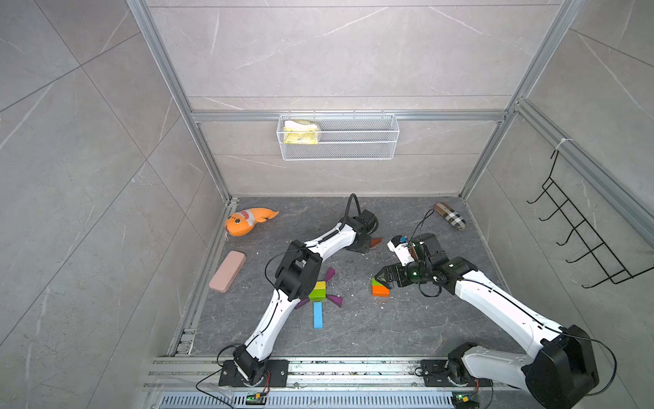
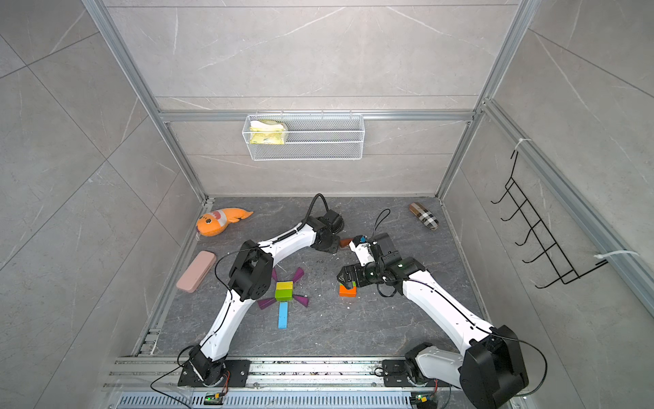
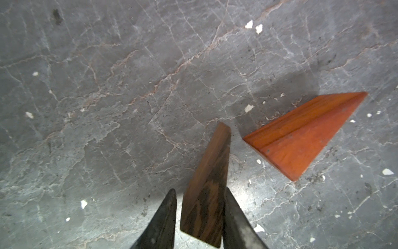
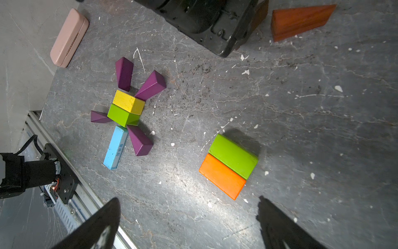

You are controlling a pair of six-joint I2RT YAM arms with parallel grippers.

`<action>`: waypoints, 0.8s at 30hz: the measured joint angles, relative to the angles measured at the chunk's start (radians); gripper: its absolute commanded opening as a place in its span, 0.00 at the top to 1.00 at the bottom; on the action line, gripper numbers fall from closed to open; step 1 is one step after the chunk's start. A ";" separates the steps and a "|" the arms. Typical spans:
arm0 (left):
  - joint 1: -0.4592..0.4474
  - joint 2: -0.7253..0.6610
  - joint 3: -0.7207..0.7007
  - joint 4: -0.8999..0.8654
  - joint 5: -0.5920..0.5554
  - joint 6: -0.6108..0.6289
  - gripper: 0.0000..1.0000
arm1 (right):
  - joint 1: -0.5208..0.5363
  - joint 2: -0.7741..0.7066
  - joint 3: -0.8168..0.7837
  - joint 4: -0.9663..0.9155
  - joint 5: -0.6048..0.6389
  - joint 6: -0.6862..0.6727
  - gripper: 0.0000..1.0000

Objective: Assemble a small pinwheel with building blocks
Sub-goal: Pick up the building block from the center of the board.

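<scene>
My left gripper [image 3: 200, 190] straddles a dark brown wedge [image 3: 206, 183] standing on edge; one finger touches it and a thin gap shows at the other. An orange-brown wedge [image 3: 301, 138] lies just beside it on the floor. Mid-floor, a yellow brick [image 4: 129, 102] and a green brick [image 4: 122, 115] sit side by side with several purple wedges [image 4: 151, 85] fanned around them and a light-blue bar [image 4: 116, 147] below. My right gripper [image 4: 189, 198] hangs open over a separate green brick [image 4: 233, 155] and orange brick [image 4: 221, 175], holding nothing.
An orange plush fish [image 1: 247, 221] and a pink case [image 1: 227, 271] lie at the left. A plaid case [image 1: 450, 216] is at the back right. The left arm's elbow [image 1: 299, 269] hangs over the pinwheel's left side. A wire basket [image 1: 338, 136] hangs on the back wall.
</scene>
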 measured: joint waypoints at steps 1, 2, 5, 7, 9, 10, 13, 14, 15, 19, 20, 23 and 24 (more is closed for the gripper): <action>0.000 0.000 0.000 0.000 0.002 0.005 0.68 | 0.000 0.000 0.000 0.000 0.000 0.000 0.00; 0.000 0.000 0.000 0.000 0.003 0.013 0.70 | 0.000 0.000 0.000 0.000 0.000 0.000 0.00; 0.000 0.000 0.000 0.000 0.013 0.042 0.75 | -0.002 -0.005 -0.008 0.004 0.000 0.004 0.00; 0.000 0.000 0.000 0.000 0.026 0.071 0.78 | -0.005 -0.013 -0.018 0.007 -0.005 0.008 0.00; 0.003 -0.002 -0.002 0.000 0.038 0.111 0.81 | -0.010 -0.026 -0.029 0.015 -0.011 0.017 0.00; 0.005 -0.006 -0.012 0.006 0.045 0.137 0.81 | -0.012 -0.034 -0.035 0.016 -0.014 0.024 0.00; 0.017 -0.063 -0.107 0.038 0.081 0.234 0.84 | -0.017 -0.056 -0.050 0.024 -0.022 0.036 0.00; 0.024 -0.092 -0.153 0.049 0.104 0.273 0.85 | -0.017 -0.062 -0.053 0.027 -0.023 0.040 0.00; 0.030 -0.119 -0.196 0.056 0.125 0.314 0.85 | -0.018 -0.066 -0.053 0.029 -0.023 0.046 0.00; 0.073 -0.257 -0.394 0.125 0.242 0.561 0.84 | -0.019 -0.077 -0.055 0.039 -0.019 0.060 0.00; 0.084 -0.296 -0.441 0.149 0.269 0.631 0.84 | -0.019 -0.080 -0.060 0.046 -0.018 0.062 0.00; 0.116 -0.364 -0.495 0.166 0.346 0.805 0.85 | -0.019 -0.100 -0.092 0.065 -0.017 0.072 0.00; 0.124 -0.369 -0.488 0.167 0.370 0.854 0.85 | -0.019 -0.110 -0.105 0.070 -0.017 0.077 0.00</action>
